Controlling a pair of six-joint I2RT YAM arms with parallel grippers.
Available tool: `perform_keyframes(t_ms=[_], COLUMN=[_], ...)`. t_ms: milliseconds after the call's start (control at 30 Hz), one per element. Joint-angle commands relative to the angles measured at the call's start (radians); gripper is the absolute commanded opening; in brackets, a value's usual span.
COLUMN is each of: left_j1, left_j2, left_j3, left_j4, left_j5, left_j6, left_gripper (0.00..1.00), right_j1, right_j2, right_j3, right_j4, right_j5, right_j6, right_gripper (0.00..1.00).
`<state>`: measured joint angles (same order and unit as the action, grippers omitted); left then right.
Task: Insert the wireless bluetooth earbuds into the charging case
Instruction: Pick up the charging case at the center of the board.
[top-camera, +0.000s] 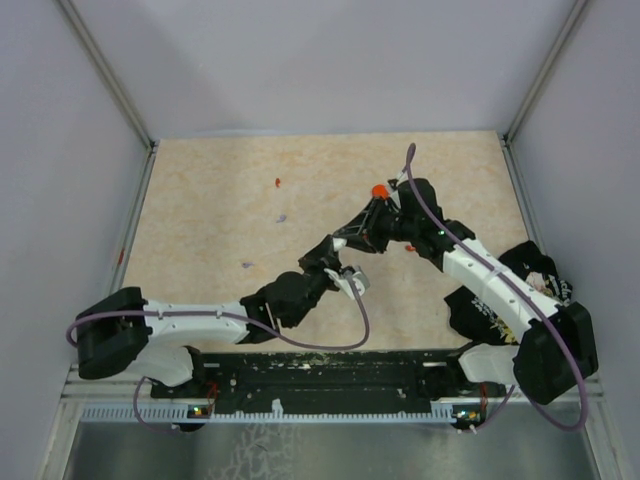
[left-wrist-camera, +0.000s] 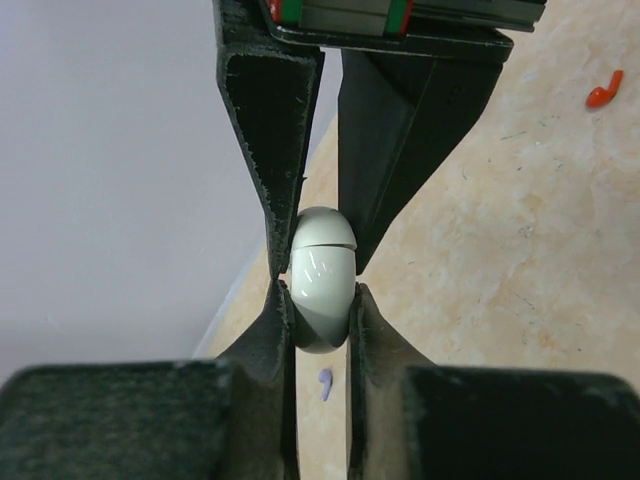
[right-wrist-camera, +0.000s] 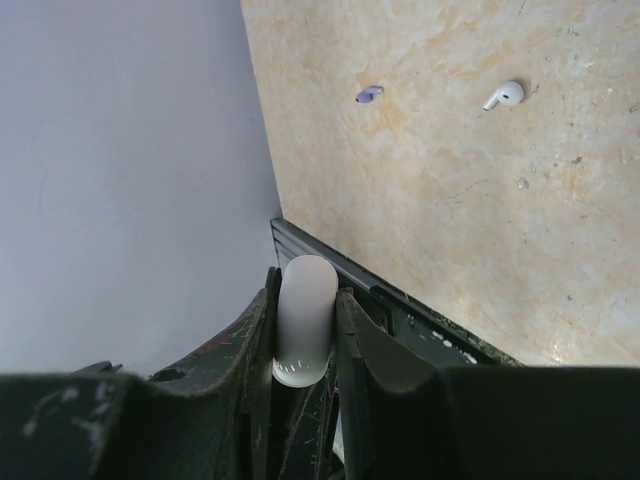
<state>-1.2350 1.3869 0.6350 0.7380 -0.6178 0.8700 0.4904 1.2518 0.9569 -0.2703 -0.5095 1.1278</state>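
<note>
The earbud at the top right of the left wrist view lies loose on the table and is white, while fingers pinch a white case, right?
No: that earbud is red, not white; the left wrist view shows it. It does lie loose on the table while fingers pinch the white case.

The desk (top-camera: 200, 200) is pale beige, marbled with faint orange veining and tiny dark specks. The charging case (left-wrist-camera: 322, 280) is glossy white. A red earbud (left-wrist-camera: 603, 92), a lavender earbud (left-wrist-camera: 325, 383) and a white earbud (right-wrist-camera: 505, 95) show against it. The left arm (top-camera: 190, 320) and right arm (top-camera: 490, 285) are white and black, with a purple cable (top-camera: 330, 347). The walls (top-camera: 300, 60) are pale lavender-grey.
</note>
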Motion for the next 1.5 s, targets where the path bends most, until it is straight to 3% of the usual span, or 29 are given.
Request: perform_keyframes(t_ms=[0, 267, 467, 700, 867, 1100, 1333, 1467], left_j1=[-0.007, 0.031, 0.197, 0.434, 0.523, 0.589, 0.596, 0.597], left_j2=[-0.059, -0.169, -0.307, -0.386, -0.383, -0.370, -0.343, -0.336], left_j3=[-0.017, -0.018, -0.004, 0.041, 0.078, 0.091, 0.137, 0.155], left_j4=[-0.037, -0.278, -0.473, -0.562, -0.552, -0.389, -0.342, -0.312], left_j5=[-0.002, 0.078, 0.362, 0.812, 1.019, 1.228, 1.362, 1.405], left_j6=[-0.126, -0.369, -0.636, -0.823, -0.919, -1.096, -1.155, -1.177], left_gripper=[0.01, 0.01, 0.01, 0.01, 0.01, 0.01, 0.01, 0.01], right_j1=[0.007, -0.038, -0.078, -0.079, -0.077, -0.033, -0.008, -0.004], right_j2=[-0.060, -0.088, -0.107, -0.238, -0.265, -0.211, -0.172, -0.145], right_j3=[0.006, 0.075, 0.071, -0.140, -0.220, -0.253, -0.257, -0.249], right_j4=[0.073, 0.053, 0.111, 0.518, 0.714, 0.913, 1.015, 1.064], right_j5=[0.032, 0.037, -0.037, -0.251, -0.332, -0.449, -0.529, -0.558], right_j6=[-0.037, -0.218, -0.464, -0.767, -0.865, -0.876, -0.867, -0.808], right_gripper=[0.32, 0.61, 0.70, 0.71, 0.71, 0.70, 0.68, 0.61])
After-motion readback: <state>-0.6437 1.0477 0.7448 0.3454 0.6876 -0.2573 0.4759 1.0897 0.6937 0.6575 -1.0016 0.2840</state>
